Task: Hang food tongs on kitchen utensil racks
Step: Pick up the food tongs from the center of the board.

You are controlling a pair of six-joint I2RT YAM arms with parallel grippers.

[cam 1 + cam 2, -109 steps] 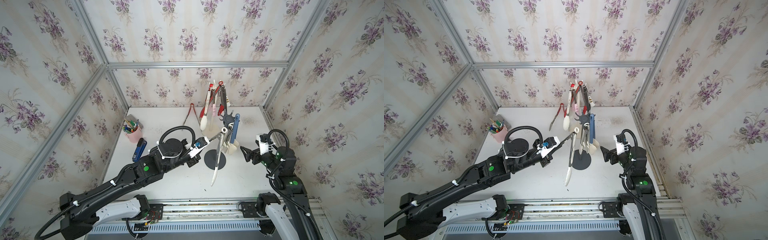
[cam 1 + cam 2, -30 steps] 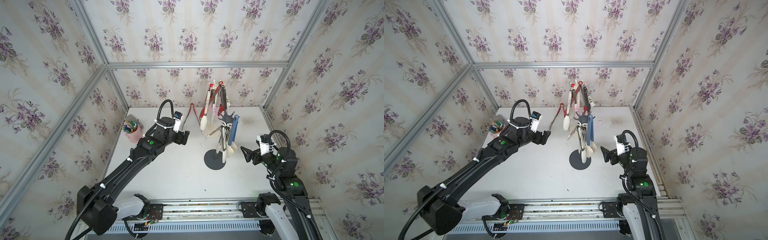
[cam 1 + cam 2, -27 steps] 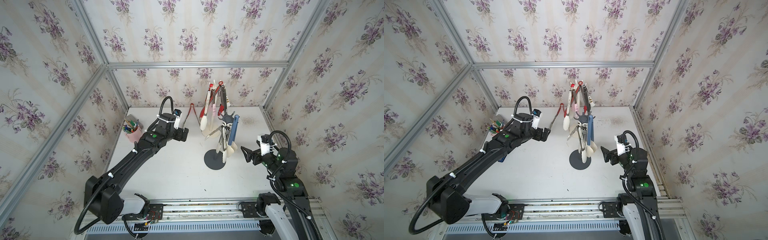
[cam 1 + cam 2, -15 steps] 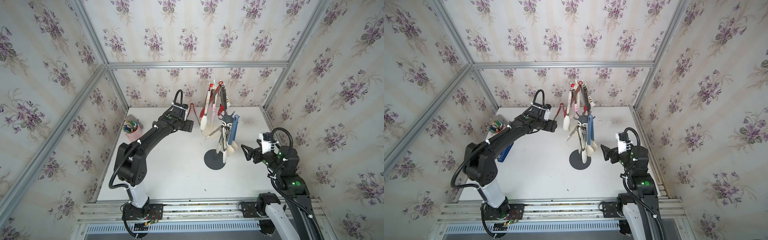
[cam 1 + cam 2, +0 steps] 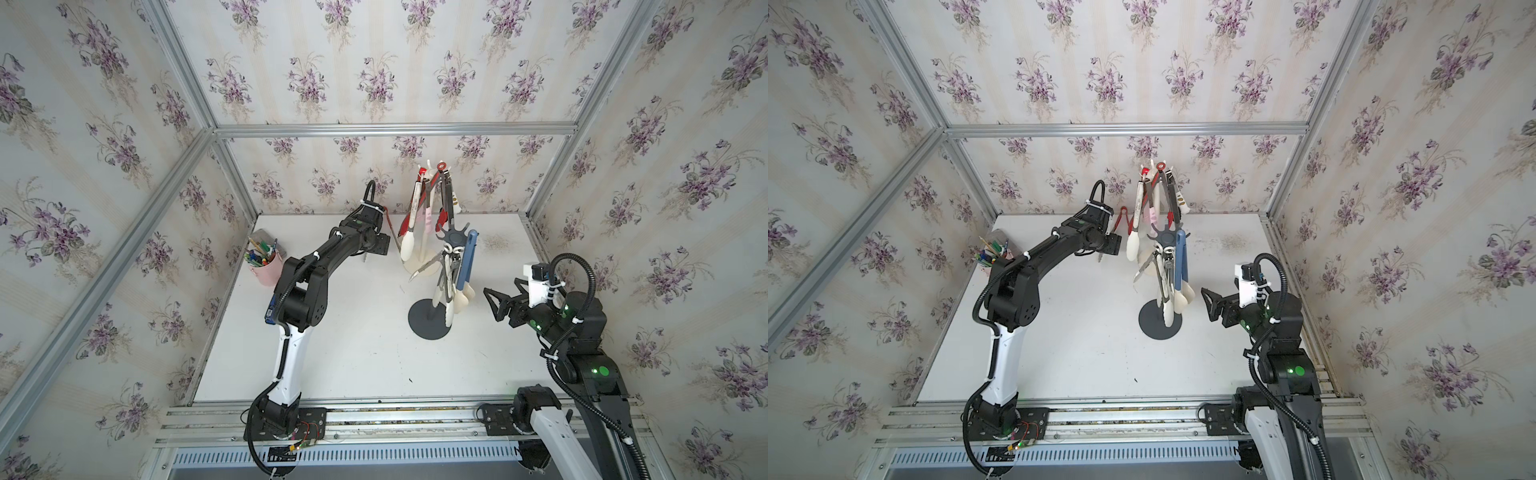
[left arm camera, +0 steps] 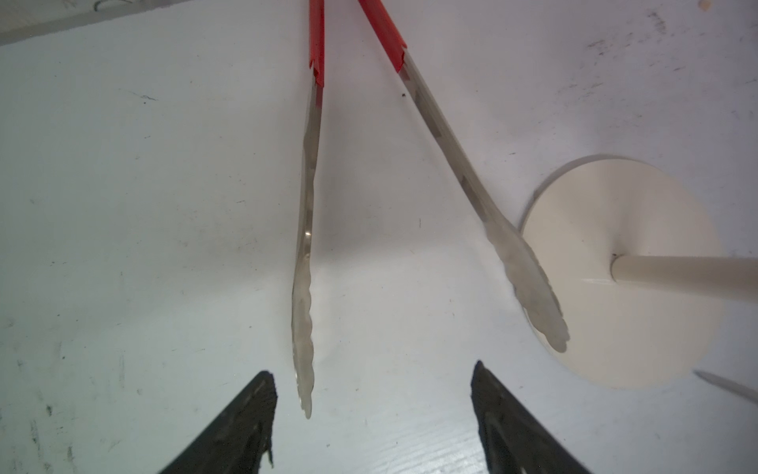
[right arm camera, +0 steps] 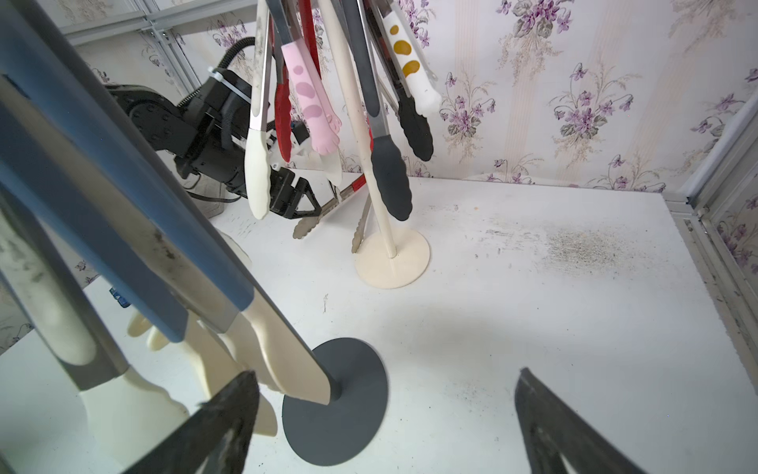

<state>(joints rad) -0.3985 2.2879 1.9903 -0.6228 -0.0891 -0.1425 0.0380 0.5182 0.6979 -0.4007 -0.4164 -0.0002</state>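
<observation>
At the back of the white table [image 5: 353, 357], near the wall, a pair of red-handled steel tongs [image 6: 307, 230] lies flat, its V opening toward the left gripper [image 6: 371, 369]. That gripper's jaws stand spread w/ one scalloped tip btwn them, touching nothing as far as I can see. The other tip lies over the round base of the cream-white pole rack [image 6: 640, 213]. The right gripper [image 5: 491, 305] hangs spread & empty just beside the dark grey pole rack [image 5: 430, 322], which is loaded w/ tongs. Risks, imo: a pinch on one thin tip alone gives a poor hold, so the tongs prob. pivot or slip on the lift. The free arm could drag across the cream base & rock a rack crowded w/ hanging tongs. Also, holding the tip end leaves the handle end, which must reach a hook, far off & hard to steer.
</observation>
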